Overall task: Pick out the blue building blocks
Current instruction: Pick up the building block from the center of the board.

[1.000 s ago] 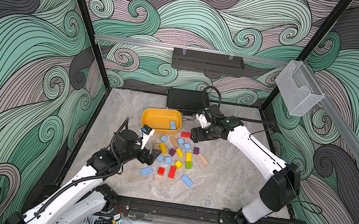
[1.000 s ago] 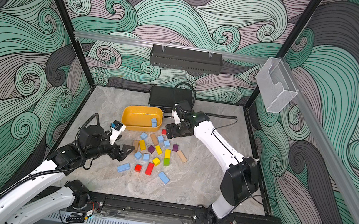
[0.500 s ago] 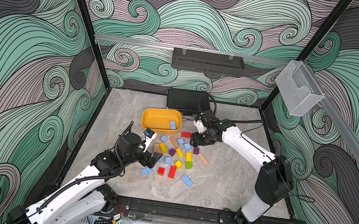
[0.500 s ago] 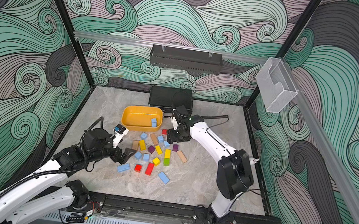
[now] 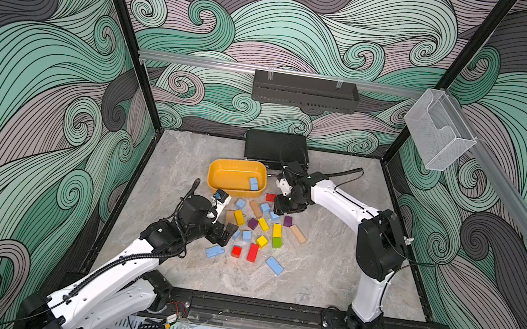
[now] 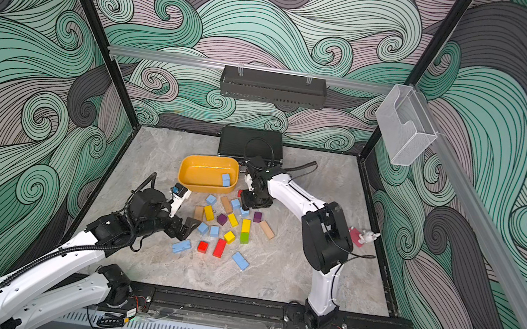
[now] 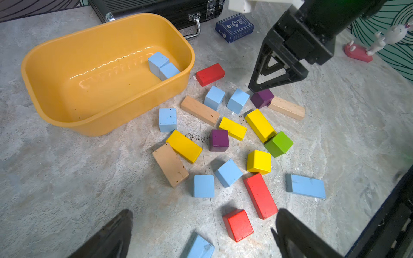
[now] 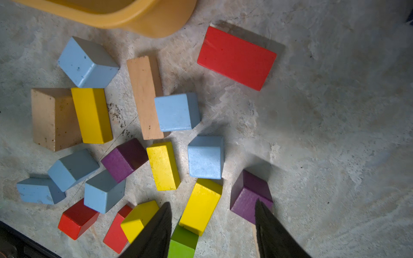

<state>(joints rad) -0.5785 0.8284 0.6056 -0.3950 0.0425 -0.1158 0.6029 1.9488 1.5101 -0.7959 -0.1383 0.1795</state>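
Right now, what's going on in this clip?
Two arms are sorting blue building blocks from a mixed pile into a yellow tub. Two are in the tub; the rest lie loose on the table. The right claw is low over the pile's far side, open and empty. The left claw hovers open at the near side, holding nothing.

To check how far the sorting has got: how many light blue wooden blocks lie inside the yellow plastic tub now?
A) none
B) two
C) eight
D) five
B: the left wrist view shows just two light blue wooden blocks touching each other in one corner of the yellow plastic tub. All the other blue ones lie outside it on the grey stone-look table.
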